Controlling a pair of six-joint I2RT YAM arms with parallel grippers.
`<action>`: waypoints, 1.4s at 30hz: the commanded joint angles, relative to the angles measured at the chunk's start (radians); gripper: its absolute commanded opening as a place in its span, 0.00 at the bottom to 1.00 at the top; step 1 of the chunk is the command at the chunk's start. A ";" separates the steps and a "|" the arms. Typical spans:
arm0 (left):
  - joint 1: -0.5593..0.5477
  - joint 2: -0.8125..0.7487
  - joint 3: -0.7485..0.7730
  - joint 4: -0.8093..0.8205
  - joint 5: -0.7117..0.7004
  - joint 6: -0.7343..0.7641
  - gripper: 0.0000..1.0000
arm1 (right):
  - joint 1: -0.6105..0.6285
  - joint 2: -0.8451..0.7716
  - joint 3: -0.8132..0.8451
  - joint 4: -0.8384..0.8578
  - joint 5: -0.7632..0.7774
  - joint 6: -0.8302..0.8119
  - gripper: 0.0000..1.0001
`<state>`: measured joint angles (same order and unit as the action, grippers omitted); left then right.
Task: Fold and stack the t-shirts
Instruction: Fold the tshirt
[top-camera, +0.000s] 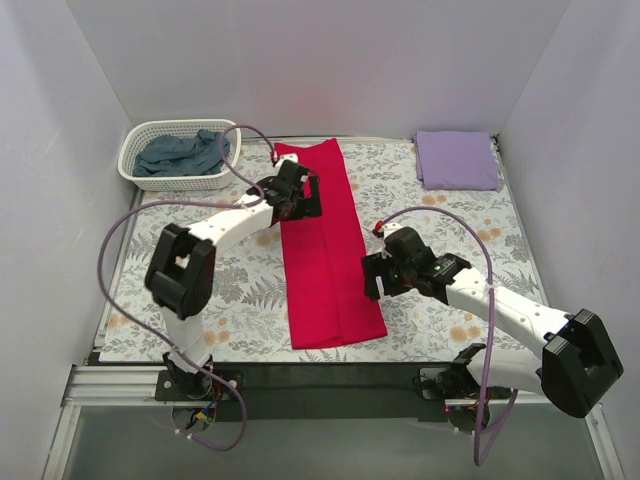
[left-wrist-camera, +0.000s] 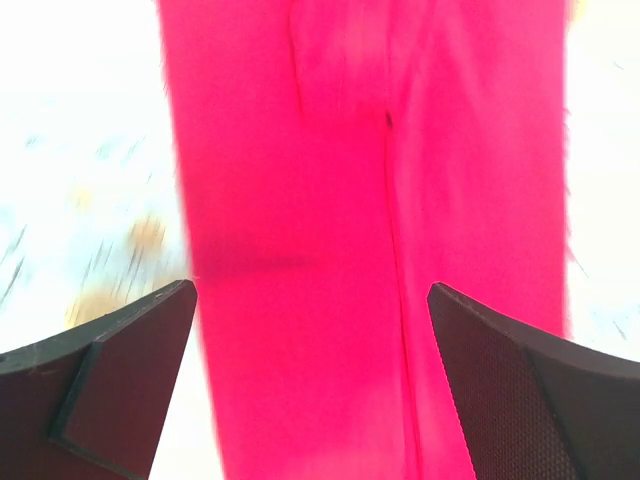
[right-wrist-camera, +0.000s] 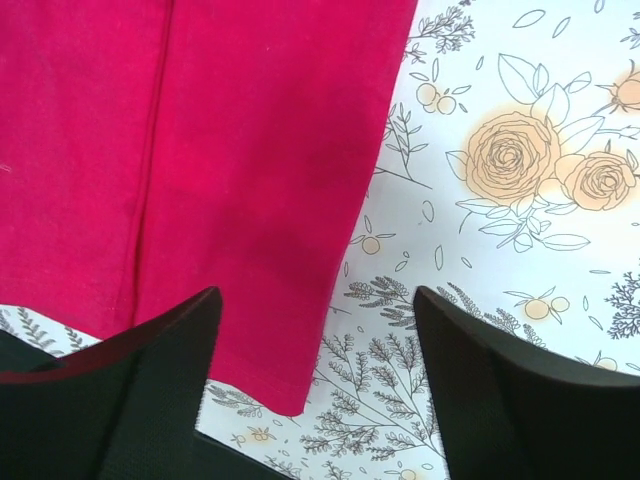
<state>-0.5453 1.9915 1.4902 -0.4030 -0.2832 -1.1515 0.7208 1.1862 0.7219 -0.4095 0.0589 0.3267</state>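
Far left corner first: your basket (top-camera: 175, 183) holds the blue-grey tee (top-camera: 185, 155), bunched up loose inside it. Over at the far right, the lavender tee (top-camera: 457, 158) lies folded flat on the table (top-camera: 450, 230), well apart from both arms. Down the middle runs the red tee (top-camera: 325, 250), folded lengthwise into a long narrow strip from the far edge toward you. Your left arm reaches forward and bends right at the elbow, and the left gripper (top-camera: 300, 200) is over the far half of that strip, on its left side. From the left wrist, that gripper (left-wrist-camera: 310, 290) is spread wide and empty, red cloth filling the gap below; the view is blurred, so you can't tell if it touches. Your right arm stretches in from the right, with the right gripper (top-camera: 375, 272) just beside the strip's right edge, on the near half. Its wrist view shows it (right-wrist-camera: 317, 300) spread wide too, grasping nothing: one finger (right-wrist-camera: 140, 390) over the red near corner, the other (right-wrist-camera: 520, 390) over bare table.
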 joint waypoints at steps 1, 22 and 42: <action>-0.031 -0.267 -0.158 -0.081 0.032 -0.109 0.95 | -0.014 -0.051 0.007 -0.017 -0.025 0.037 0.73; -0.530 -0.660 -0.696 -0.433 0.093 -0.695 0.65 | 0.029 -0.066 -0.167 -0.094 -0.174 0.167 0.46; -0.532 -0.540 -0.697 -0.376 0.138 -0.663 0.52 | 0.062 0.039 -0.188 -0.063 -0.189 0.176 0.13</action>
<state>-1.0729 1.4521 0.7933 -0.7898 -0.1623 -1.8141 0.7715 1.2106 0.5461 -0.4698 -0.1345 0.4999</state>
